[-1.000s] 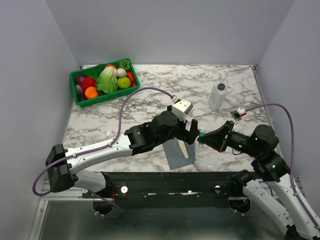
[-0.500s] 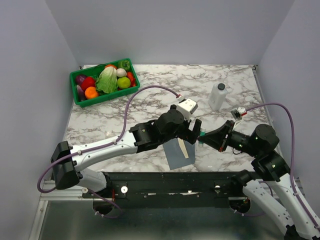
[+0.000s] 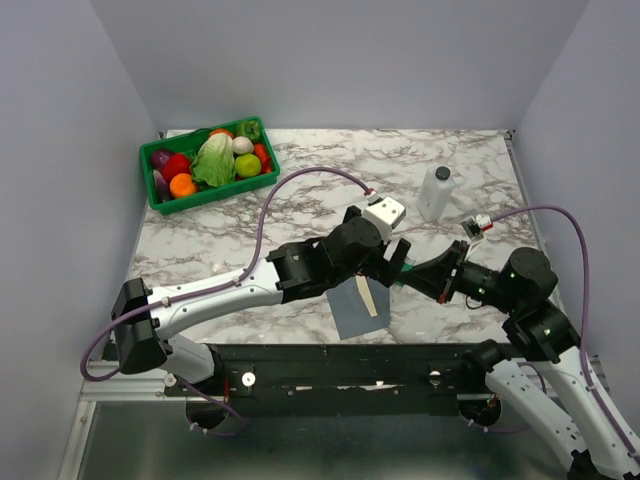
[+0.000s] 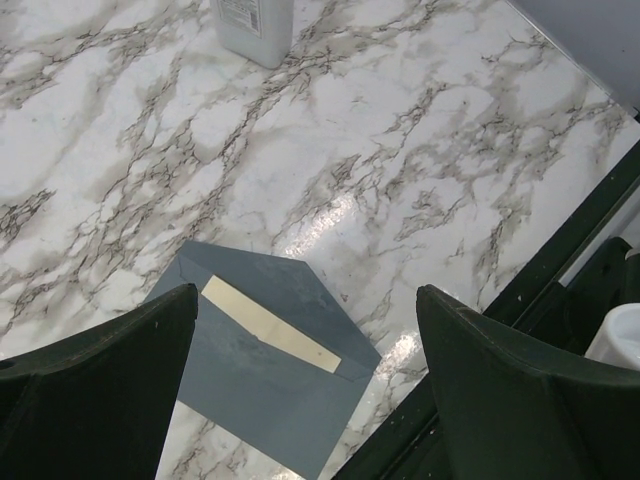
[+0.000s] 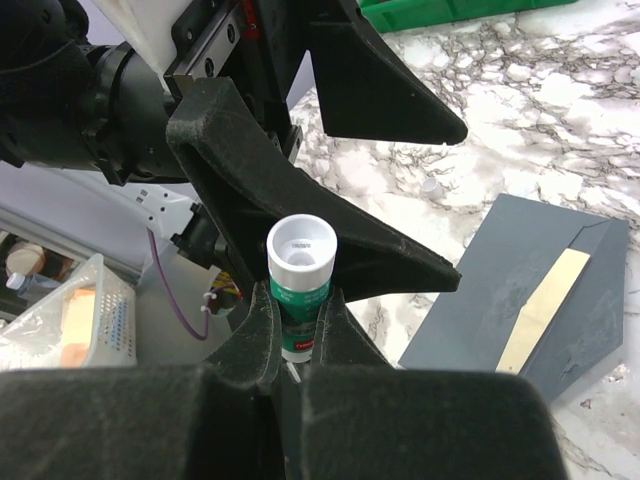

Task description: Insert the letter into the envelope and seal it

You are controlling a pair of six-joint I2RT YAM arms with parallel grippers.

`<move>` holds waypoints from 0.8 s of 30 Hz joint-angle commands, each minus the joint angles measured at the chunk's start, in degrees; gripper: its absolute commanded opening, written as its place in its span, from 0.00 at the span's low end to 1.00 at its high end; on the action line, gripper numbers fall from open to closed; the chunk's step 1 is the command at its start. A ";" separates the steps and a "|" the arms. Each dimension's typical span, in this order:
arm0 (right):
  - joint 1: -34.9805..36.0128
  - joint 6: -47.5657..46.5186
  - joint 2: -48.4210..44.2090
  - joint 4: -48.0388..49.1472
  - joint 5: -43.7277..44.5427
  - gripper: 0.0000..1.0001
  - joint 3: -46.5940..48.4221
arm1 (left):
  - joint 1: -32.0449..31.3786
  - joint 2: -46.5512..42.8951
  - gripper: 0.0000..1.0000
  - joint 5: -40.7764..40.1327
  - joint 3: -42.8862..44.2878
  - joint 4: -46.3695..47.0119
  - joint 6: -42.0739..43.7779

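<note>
The left arm reaches high above the table from the near left corner to mid-table, its wrist bent so the left gripper (image 3: 392, 262) hangs over the envelope's (image 4: 262, 385) far edge, jaws spread wide with nothing between them. The right arm folds in from the right, forearm level and pointing left; the right gripper (image 5: 300, 310) pinches a green glue stick (image 5: 299, 272) by its body, white cap outward. The cap sits just beside the left fingers (image 5: 300, 195); whether they touch cannot be told. The envelope lies flat on the table (image 3: 330, 160) near the front edge, flap open, with the letter (image 4: 270, 325) inside and only a cream strip showing at the mouth. A green basket (image 3: 152, 183) at the far left corner holds vegetables. A white bottle (image 3: 436, 193) stands at the far right.
</note>
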 commanded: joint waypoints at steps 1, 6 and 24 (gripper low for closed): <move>0.88 0.70 1.98 2.24 -2.55 0.01 0.40 | -5.34 2.88 0.99 6.40 2.11 4.57 1.33; 0.88 0.17 1.28 0.76 -0.97 0.01 0.57 | -5.34 1.40 0.99 4.30 0.54 4.66 0.63; 0.88 -3.52 2.24 1.87 12.64 0.01 -7.07 | 8.46 -26.03 0.99 -1.43 -39.61 23.88 -4.65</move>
